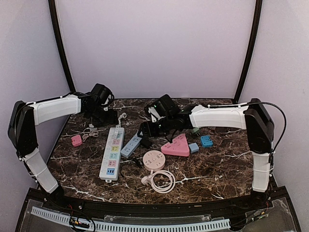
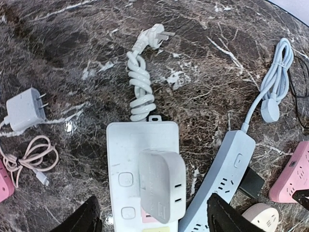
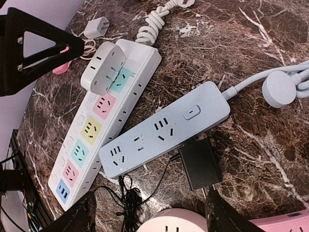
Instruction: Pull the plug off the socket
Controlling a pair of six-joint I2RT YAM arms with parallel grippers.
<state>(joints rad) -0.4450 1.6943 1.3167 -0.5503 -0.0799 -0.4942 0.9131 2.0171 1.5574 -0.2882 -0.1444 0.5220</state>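
A white plug (image 2: 161,183) sits pushed into the end socket of the white power strip (image 2: 126,145), which has coloured sockets (image 3: 91,145). My left gripper (image 2: 157,217) hangs open above that end, one finger on each side of the plug, not touching it. A black adapter (image 3: 199,163) lies loose on the table beside the blue power strip (image 3: 164,128), its prongs bare. My right gripper (image 3: 149,217) stands open over the adapter, holding nothing. In the top view the left gripper (image 1: 107,117) and right gripper (image 1: 145,129) flank the far ends of the two strips.
A round pink socket (image 1: 153,159), a pink triangular socket (image 1: 176,146) and a coiled white cable (image 1: 161,181) lie near the middle. A small white charger (image 2: 23,110) and a pink block (image 1: 76,140) sit at the left, small blue adapters (image 1: 206,141) at the right.
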